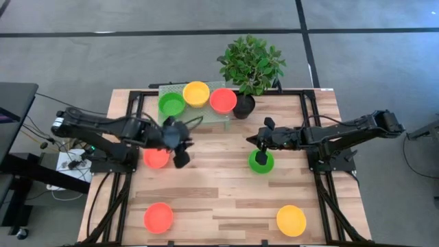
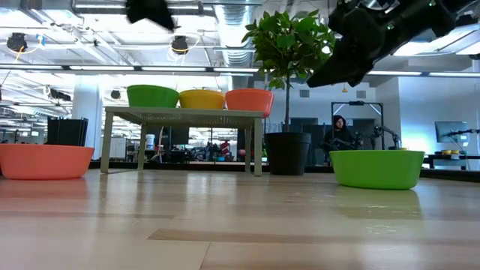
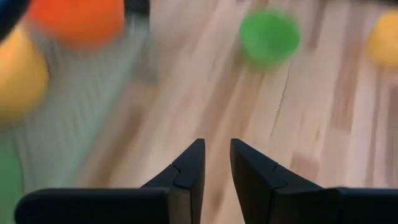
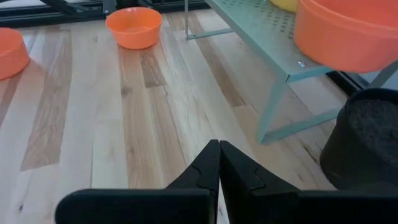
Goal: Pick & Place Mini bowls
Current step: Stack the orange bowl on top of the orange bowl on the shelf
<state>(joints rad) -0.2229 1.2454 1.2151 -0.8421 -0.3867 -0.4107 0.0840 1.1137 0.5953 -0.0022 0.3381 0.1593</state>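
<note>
Three mini bowls sit on a pale green rack [image 1: 206,115] at the far side: green [image 1: 171,104], yellow [image 1: 196,93], red [image 1: 223,100]. Four more rest on the table: red [image 1: 156,158], green [image 1: 260,162], red [image 1: 158,217], yellow [image 1: 291,220]. My left gripper [image 1: 180,145] hangs in the air just right of the red bowl, fingers a narrow gap apart [image 3: 216,158], holding nothing. My right gripper [image 1: 261,141] hovers over the far rim of the green bowl [image 2: 377,168], shut [image 4: 219,155] and empty.
A leafy plant [image 1: 250,63] in a black pot [image 1: 243,106] stands at the rack's right end, close to my right gripper [image 2: 352,56]. Bare wood lies in the table's middle and between the two near bowls. A person [image 2: 339,131] sits in the room behind.
</note>
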